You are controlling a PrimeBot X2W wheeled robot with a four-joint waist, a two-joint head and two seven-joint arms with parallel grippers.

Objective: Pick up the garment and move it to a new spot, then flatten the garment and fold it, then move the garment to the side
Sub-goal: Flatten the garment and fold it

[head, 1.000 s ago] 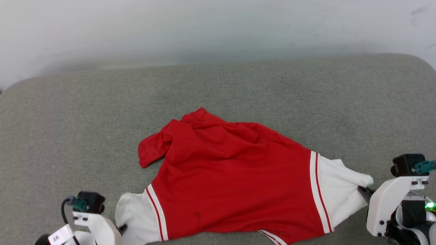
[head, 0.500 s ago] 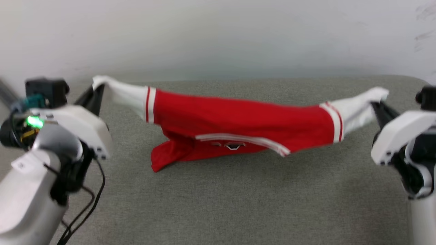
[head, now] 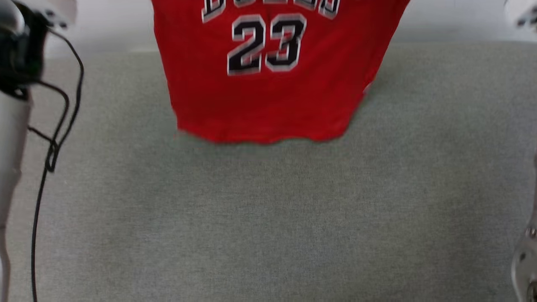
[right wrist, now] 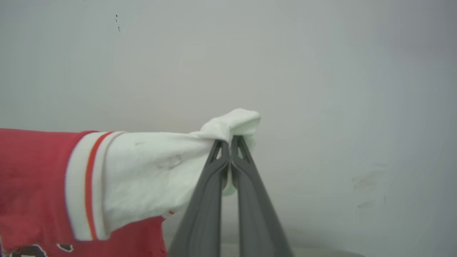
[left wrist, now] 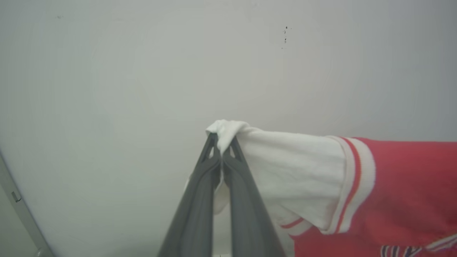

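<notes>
I hold the garment [head: 268,96] up in the air by its two white sleeves, one in each pincer. My left pincer [left wrist: 223,138] is pressed together on the bunched tip of the left-side sleeve [left wrist: 292,167], and the cloth pokes out in a small white knob above the dark fingertips. Past the red-and-white striped trim, the red body runs off to the right of that wrist view. My right pincer [right wrist: 228,140] pinches the right-side sleeve [right wrist: 153,167] the same way (a faint grey smudge shows on that cloth), and there the red body leaves to the left. Behind both pincers stands a pale wall [right wrist: 321,71].

From my head, the red body hangs flat and facing me at the top middle. The black, white-edged number 23 [head: 266,44] is readable, with just the lower edge of the lettering above it in view. The hem hangs over the far part of the grey cloth-covered desk [head: 268,218]; whether it touches the desk I cannot tell, as the picture is blurred. My left forearm [head: 10,134] rises along the left edge, with a black cable [head: 48,155] looping down beside it.
</notes>
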